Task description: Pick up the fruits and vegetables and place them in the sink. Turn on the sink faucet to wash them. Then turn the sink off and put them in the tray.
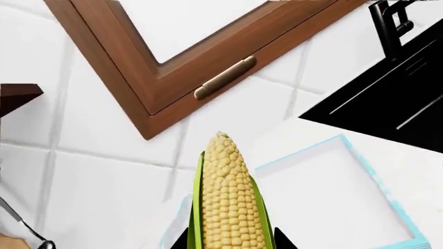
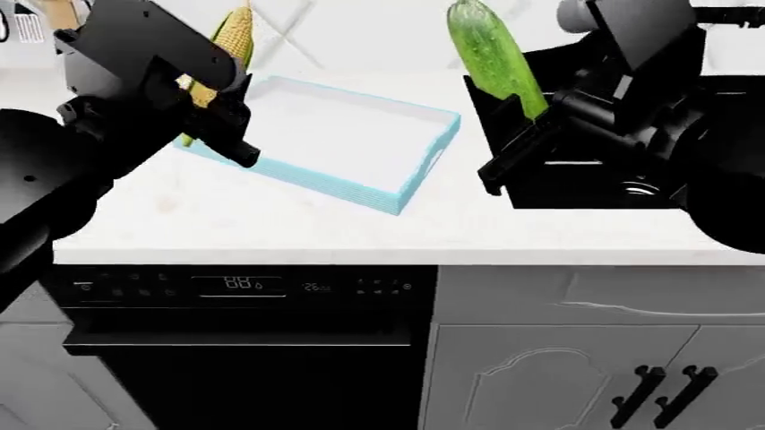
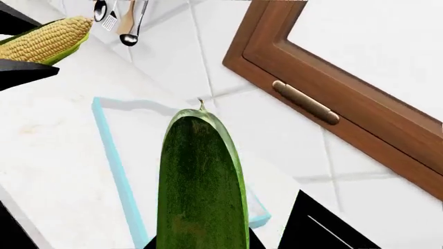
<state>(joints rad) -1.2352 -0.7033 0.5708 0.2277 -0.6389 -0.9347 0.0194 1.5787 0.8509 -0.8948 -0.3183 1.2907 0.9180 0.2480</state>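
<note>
While both arms hang raised above the counter, my left gripper (image 2: 215, 94) is clamped on the corn cob (image 2: 233, 36) at its husked base, over the tray (image 2: 413, 184); the kernels should give good purchase. My right gripper (image 2: 526, 116) pinches the cucumber's (image 2: 490, 54) lower end beside the sink (image 2: 562, 184); it looks stiff and probably slick.

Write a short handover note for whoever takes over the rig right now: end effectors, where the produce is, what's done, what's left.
Left end effector: shut on the yellow corn cob with green husk, held above the light blue-rimmed rectangular tray's left end.
Right end effector: shut on the green cucumber, held by the matte black sink.
Tray holds nothing yet.
Whether washing is done cannot be told.
Left: place both in the tray.
</note>
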